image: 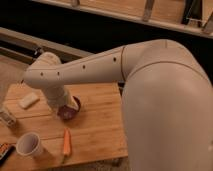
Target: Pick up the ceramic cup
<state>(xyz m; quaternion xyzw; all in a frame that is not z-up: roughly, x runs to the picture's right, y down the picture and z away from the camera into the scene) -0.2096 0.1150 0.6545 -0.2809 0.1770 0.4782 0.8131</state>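
Observation:
The ceramic cup (29, 145) is plain white with a wide, faintly shaded mouth. It stands upright near the front left of the wooden table (100, 130). My white arm reaches across the table from the right. Its wrist points down, and the gripper (63, 106) hangs high above the dark purple bowl (69, 112) at the table's middle. The gripper is behind and to the right of the cup, well apart from it.
An orange carrot (66, 141) lies right of the cup. A white block (28, 100) lies at the back left. A small clear item (6, 118) and a dark object (4, 151) sit at the left edge. A dark rail runs behind the table.

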